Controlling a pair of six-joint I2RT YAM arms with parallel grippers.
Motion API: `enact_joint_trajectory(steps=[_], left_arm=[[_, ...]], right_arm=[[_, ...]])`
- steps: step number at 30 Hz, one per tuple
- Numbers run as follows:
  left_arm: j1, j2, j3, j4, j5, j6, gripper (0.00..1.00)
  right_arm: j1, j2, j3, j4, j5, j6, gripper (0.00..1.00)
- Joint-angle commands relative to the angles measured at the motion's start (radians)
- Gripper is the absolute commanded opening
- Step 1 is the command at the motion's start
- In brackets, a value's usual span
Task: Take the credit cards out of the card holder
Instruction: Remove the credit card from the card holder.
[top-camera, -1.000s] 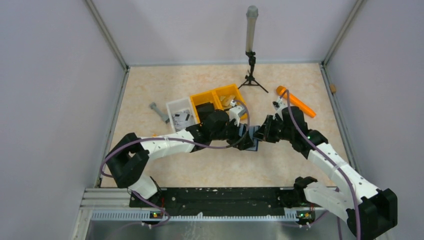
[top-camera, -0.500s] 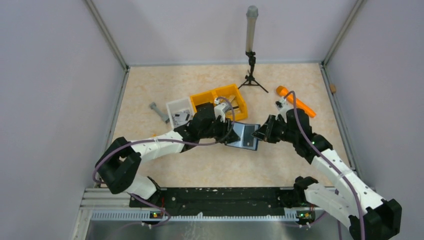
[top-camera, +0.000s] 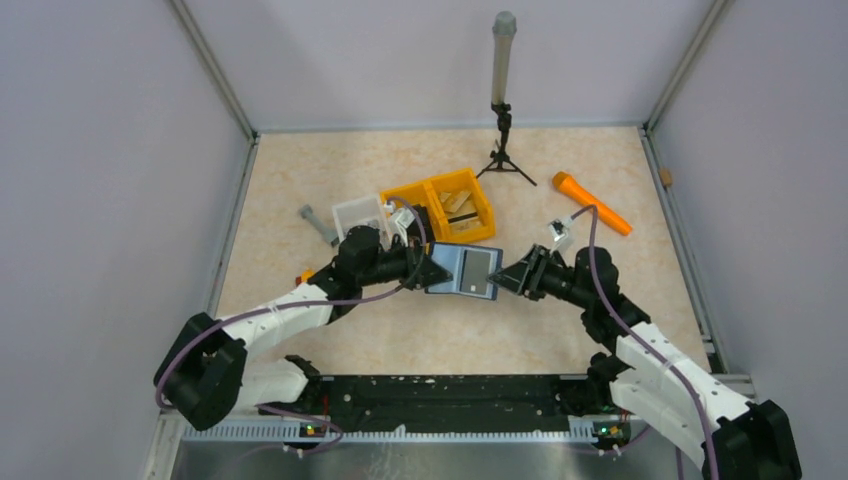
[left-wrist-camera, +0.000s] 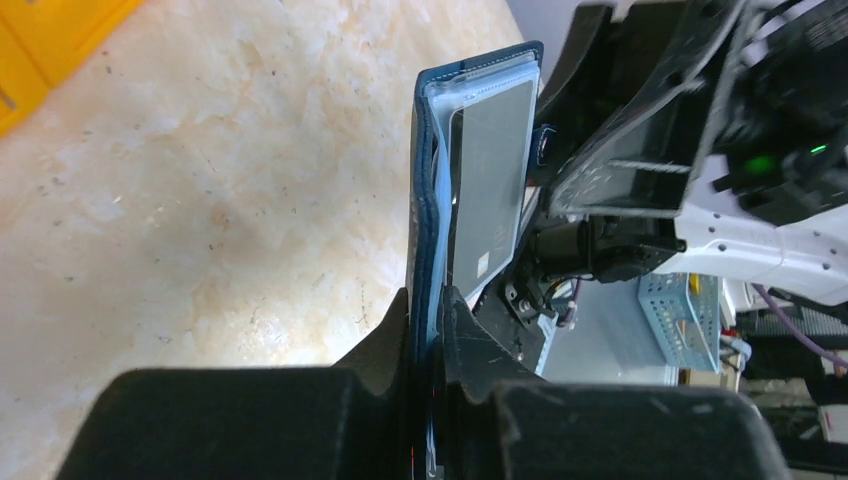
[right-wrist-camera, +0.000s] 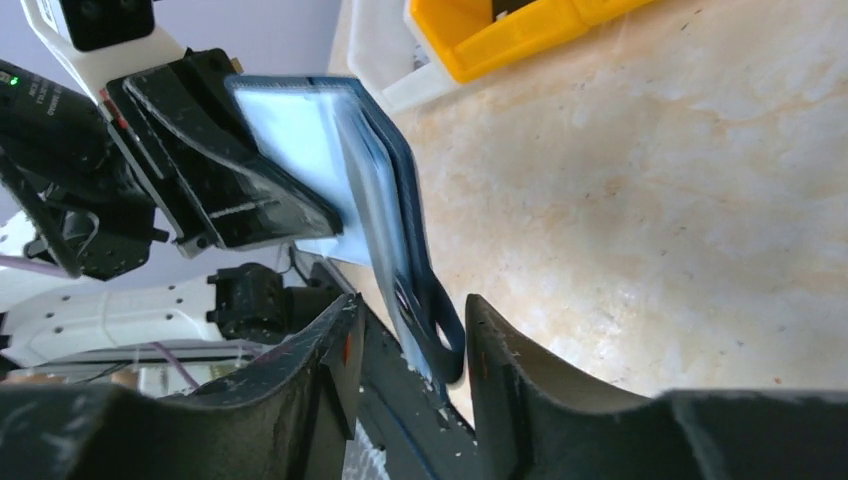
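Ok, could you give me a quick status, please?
Left gripper shut on card holder's edge; right gripper open around opposite edge. Holder open, grey card in pocket. Behind it, yellow bin, apart.

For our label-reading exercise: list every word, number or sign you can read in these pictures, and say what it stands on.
Nothing is legible.
Grey credit card in the card holder: no print can be read.
White marking on a finger of the left hand: too small to read.
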Motion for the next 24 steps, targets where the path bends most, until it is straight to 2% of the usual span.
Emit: enact_joint_trajectory(steps=[1, 11, 14, 16, 21, 24], left_arm=[[0.019, -0.098, -0.036, 0.105, -0.028, -0.085, 0.00], [0.019, -0.095, -0.054, 0.189, 0.009, -0.160, 0.00], [0.020, -0.083, -0.053, 0.207, 0.025, -0.174, 0.00], [0.019, -0.079, -0.051, 0.214, 0.034, -0.182, 0.00], [0.019, -0.069, -0.047, 0.230, 0.056, -0.194, 0.00], [0.020, -0.060, -0.053, 0.253, 0.060, -0.198, 0.00]], right_arm=[[0.003, 0.010, -0.118, 0.398, -0.059, 0.178, 0.44], [0.003, -0.006, -0.156, 0.509, -0.056, 0.205, 0.48], [0.003, -0.039, -0.169, 0.525, -0.034, 0.204, 0.55], [0.003, -0.053, -0.172, 0.520, -0.021, 0.198, 0.55], [0.003, -0.043, -0.170, 0.523, -0.023, 0.195, 0.33], [0.003, -0.031, -0.168, 0.527, -0.025, 0.196, 0.28]])
